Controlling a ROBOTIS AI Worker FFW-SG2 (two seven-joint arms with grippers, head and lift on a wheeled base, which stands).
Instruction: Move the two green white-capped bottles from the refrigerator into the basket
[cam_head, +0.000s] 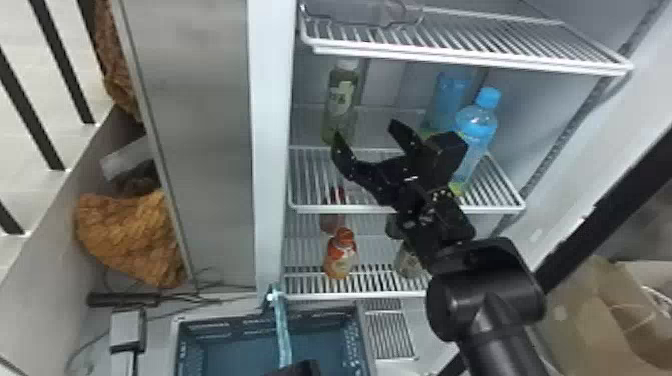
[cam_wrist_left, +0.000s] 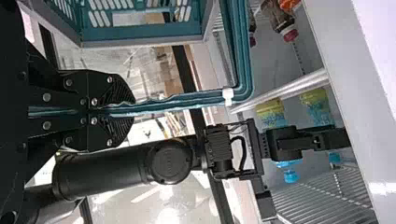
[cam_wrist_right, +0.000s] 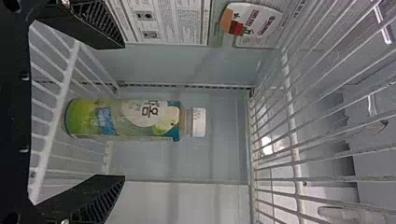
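Refrigerator (cam_head: 272, 150): smooth, pale walls; white coated-wire shelves (cam_head: 310, 185) with parallel rods and rounded front rails. Left claw (cam_head: 302, 369): black, at the bottom centre of the frame; its ribbed pads are closed on the basket's handle (cam_head: 281, 325), a teal strip with long grooves and a small white clip. Basket (cam_head: 320, 314): teal, rectangular, with slotted walls, at the lower left to centre of the frame.

Right arm (cam_head: 500, 300): matte black cylindrical housings, rising from the lower right of the frame. Right claw (cam_head: 367, 132): set wide, nothing gripped; two angular fingers point into the refrigerator, their inner faces ribbed in the right wrist view.

Green white-capped bottle (cam_head: 341, 107): upright on the middle wire shelf, upper centre of the frame. It stands beyond the fingertips of the right claw and lies between the lines of the two fingers in the right wrist view, not touching either. Body cylindrical and glossy, short neck, ridged cap; the label carries a pale oval, a blue patch and dark characters.

Orange bottle (cam_head: 341, 257): rounded, on the shelf below. Two blue-capped bottles (cam_head: 476, 125): translucent, right of the claw. Printed panels (cam_wrist_right: 163, 21) with dense small text line the inner wall.
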